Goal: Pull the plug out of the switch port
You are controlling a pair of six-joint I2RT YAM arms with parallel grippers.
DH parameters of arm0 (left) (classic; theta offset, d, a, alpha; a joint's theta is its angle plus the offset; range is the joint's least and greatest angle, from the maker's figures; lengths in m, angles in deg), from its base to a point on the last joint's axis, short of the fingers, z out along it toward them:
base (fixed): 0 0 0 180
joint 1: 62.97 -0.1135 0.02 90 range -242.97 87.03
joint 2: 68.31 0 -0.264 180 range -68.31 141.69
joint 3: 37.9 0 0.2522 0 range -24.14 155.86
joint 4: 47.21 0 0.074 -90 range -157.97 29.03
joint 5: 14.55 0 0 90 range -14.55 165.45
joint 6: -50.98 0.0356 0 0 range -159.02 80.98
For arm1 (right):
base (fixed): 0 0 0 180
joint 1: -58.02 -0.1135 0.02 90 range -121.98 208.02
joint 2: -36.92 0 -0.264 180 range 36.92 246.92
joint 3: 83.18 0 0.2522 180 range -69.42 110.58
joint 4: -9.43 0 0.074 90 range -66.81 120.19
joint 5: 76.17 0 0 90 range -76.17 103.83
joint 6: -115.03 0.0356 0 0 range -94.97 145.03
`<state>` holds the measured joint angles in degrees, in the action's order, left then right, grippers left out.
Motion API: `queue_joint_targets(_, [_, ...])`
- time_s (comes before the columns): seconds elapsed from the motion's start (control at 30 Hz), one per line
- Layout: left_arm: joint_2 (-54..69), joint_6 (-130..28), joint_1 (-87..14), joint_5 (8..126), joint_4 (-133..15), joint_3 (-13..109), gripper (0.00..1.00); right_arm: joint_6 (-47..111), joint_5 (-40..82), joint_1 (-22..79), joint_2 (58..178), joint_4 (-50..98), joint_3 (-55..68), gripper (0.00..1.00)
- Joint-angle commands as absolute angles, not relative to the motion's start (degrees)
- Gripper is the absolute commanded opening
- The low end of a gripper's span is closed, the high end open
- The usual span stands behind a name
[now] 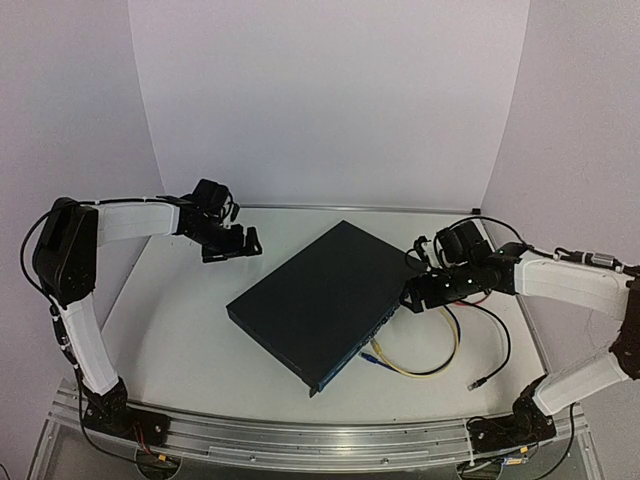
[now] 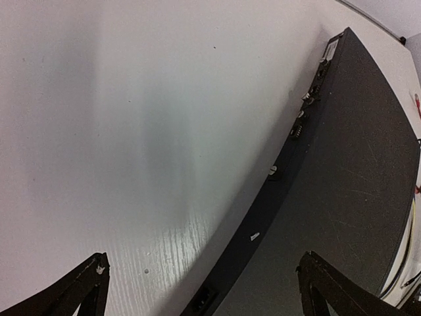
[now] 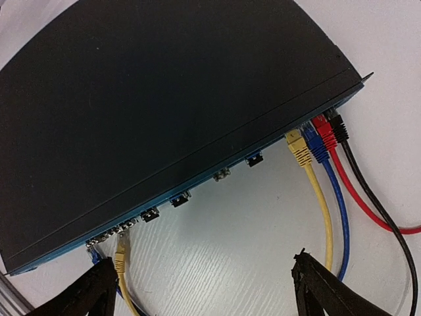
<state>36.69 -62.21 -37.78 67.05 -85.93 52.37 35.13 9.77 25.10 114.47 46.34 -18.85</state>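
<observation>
Currently I see the switch (image 1: 320,300) lying flat and diagonal in the middle of the table (image 1: 190,340), port face turned near-right. My right gripper (image 1: 410,297) hangs wide open and empty just beside that face, near four plugs (image 3: 316,139) at its far end; my left gripper (image 1: 245,243) stands wide open, near the far-left edge of the switch

The white table (image 1: 180,330) carries the switch (image 1: 310,300) and looping cables (image 3: 322,201).

Overhead camera high behind the near edge, looking down across the worktop (image 1: 180,330); left wrist close over the back edge of the switch (image 2: 348,197), right wrist close on its socket face; all share the switch
</observation>
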Motion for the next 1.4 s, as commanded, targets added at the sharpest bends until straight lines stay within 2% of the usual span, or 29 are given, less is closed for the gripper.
queue_joint_targets(0.0, [40.28, -58.99, -35.10, 64.87, -84.90, 56.76, 0.99, 28.35, 5.31, 21.69, 117.58, 39.39, -20.95, 0.83])
queue_joint_targets(0.2, [44.84, -57.93, -31.14, 64.96, -85.16, 59.20, 1.00, 27.12, 10.17, 21.25, 122.43, 37.36, -20.65, 0.64])
queue_joint_targets(0.67, [48.01, -58.00, -29.15, 62.79, -84.54, 59.27, 1.00, 25.55, 14.97, 20.69, 127.29, 36.11, -20.41, 0.51])
queue_joint_targets(1.37, [50.64, -57.22, -27.12, 62.27, -86.33, 60.23, 0.99, 22.49, 10.93, 18.00, 131.85, 34.24, -17.97, 0.37])
